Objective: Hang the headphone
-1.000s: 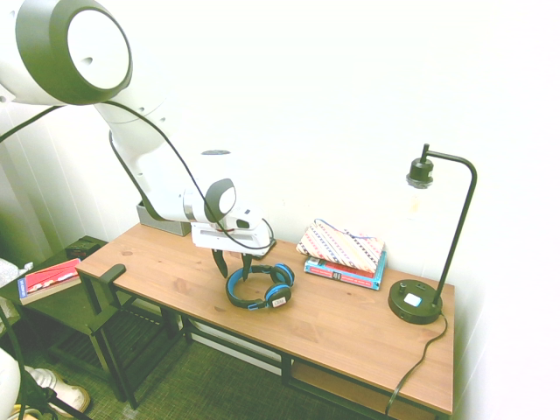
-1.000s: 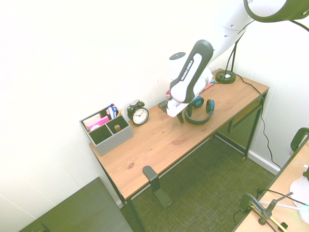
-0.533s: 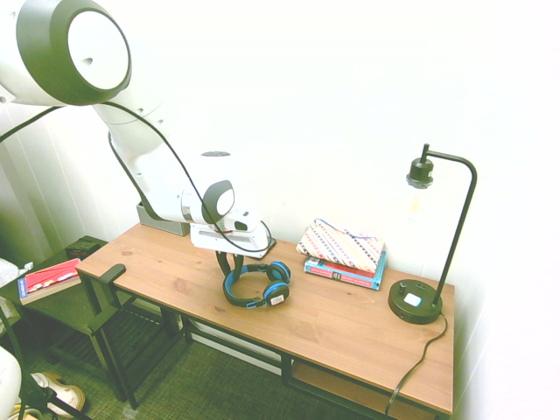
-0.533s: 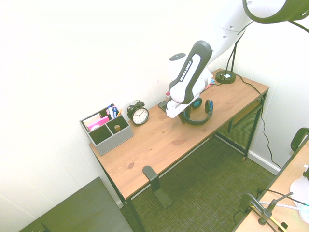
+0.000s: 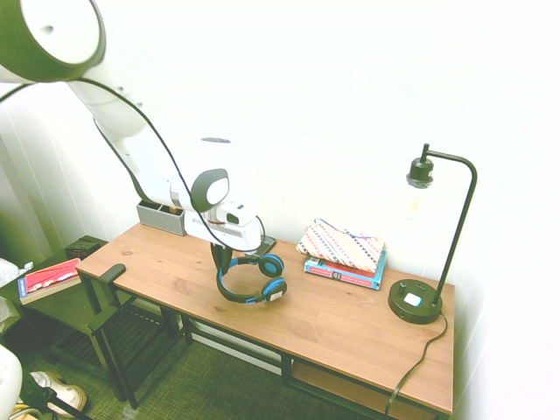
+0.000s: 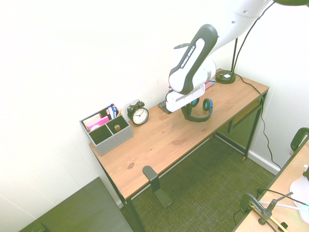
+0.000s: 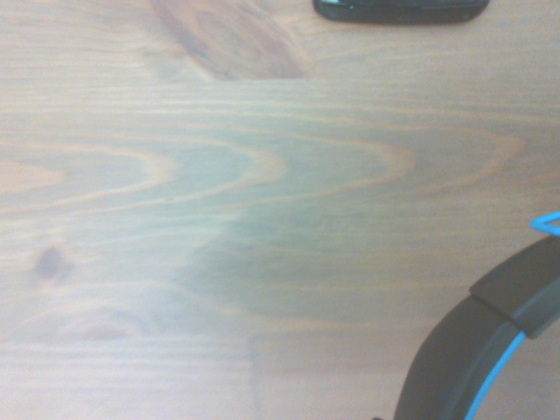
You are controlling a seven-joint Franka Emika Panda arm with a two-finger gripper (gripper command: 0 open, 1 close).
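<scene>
Gripper fingers [image 5: 221,255] are pinching the headband of the headphone [image 5: 251,283], over the desk [image 5: 341,319].

Compared with half a second ago, the largest change is in the white arm [image 5: 140,144]: its upper part has moved toward the left edge of the first exterior view. More of the grey organizer [image 5: 163,218] now shows beside it. Next comes the headphone: its band has shifted with the fingers, and its ear cups sit at a different slant. The fingers, wide open one second ago, have come together on the band. The lamp [image 5: 416,300], the stacked books [image 5: 344,274] with the striped pouch [image 5: 341,245] on top, the black bracket [image 5: 111,275] at the desk edge and the alarm clock [image 6: 138,114] have stayed put.

As for what is hard to see, the arm covers part of the lamp and most of the books in the second exterior view. It also hides part of the headphone there, but the band is off the wood. The wrist view cuts the headphone off, showing only a curve of band. Smallest, a flat dark object [image 7: 401,9] is cropped at that picture's border.
</scene>
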